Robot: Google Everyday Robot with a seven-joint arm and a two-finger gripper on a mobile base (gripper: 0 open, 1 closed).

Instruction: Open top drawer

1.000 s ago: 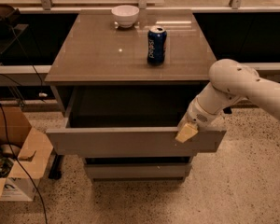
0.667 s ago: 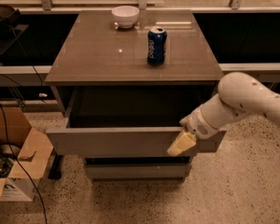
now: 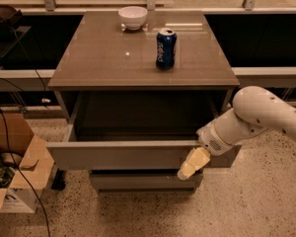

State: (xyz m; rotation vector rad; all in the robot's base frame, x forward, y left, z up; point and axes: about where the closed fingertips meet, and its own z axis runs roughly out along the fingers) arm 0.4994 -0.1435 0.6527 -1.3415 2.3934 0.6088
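Note:
The top drawer (image 3: 118, 155) is pulled out of the cabinet, and its long grey-brown front stands well forward of the cabinet top (image 3: 113, 58). Its dark inside shows behind the front. My gripper (image 3: 192, 164) is at the end of the white arm (image 3: 256, 115), which comes in from the right. It hangs in front of the right part of the drawer front, reaching down over its lower edge. It holds nothing that I can see.
A blue soda can (image 3: 165, 48) and a white bowl (image 3: 133, 16) stand on the cabinet top. A lower drawer front (image 3: 138, 182) shows under the open drawer. An open cardboard box (image 3: 12, 167) and black cables lie on the floor at the left.
My gripper has come off the drawer front's top edge and moved forward, in front of the panel. The arm has moved with it. The drawer has stayed pulled out.

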